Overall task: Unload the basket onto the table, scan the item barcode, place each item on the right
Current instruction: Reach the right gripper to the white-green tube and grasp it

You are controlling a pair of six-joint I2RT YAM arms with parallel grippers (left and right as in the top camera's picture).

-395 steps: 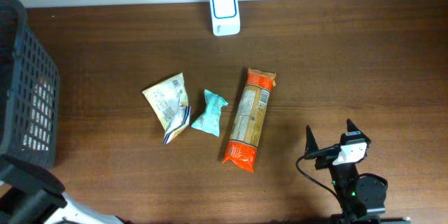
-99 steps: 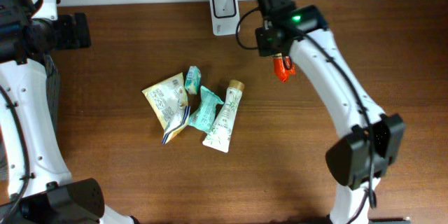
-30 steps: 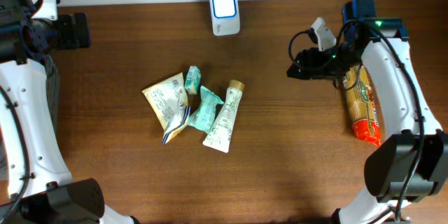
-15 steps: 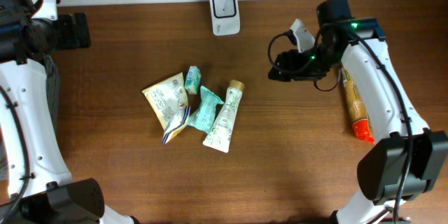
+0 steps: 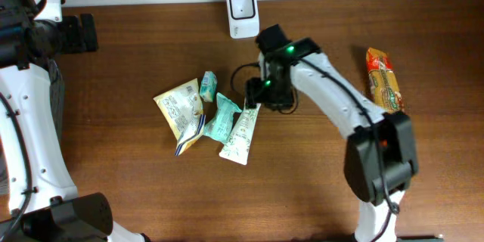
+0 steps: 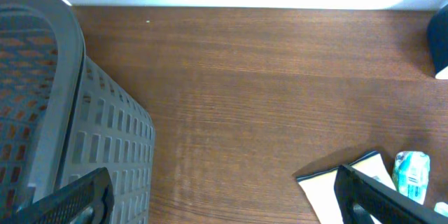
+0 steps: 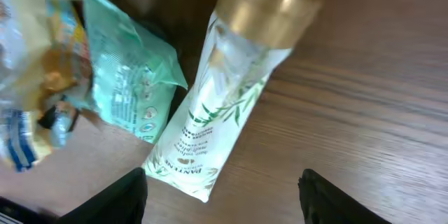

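A white barcode scanner [image 5: 243,4] stands at the table's back edge. In the middle lie a white tube with a gold cap [image 5: 242,128] [image 7: 231,91], a teal packet [image 5: 224,117] [image 7: 122,77], a small teal packet [image 5: 209,85] and a yellow pouch [image 5: 181,110]. My right gripper [image 5: 262,94] [image 7: 227,203] hangs open just above the tube's cap end, holding nothing. An orange package [image 5: 383,79] lies alone at the right. My left gripper [image 5: 76,34] [image 6: 224,206] is open and empty at the far left.
A dark grey basket [image 6: 63,112] stands at the table's left edge, under my left arm. The yellow pouch's corner [image 6: 350,182] shows at the lower right of the left wrist view.
My right arm has swung left, away from the orange package, and now hovers over the white tube. The left arm has moved up and forward.
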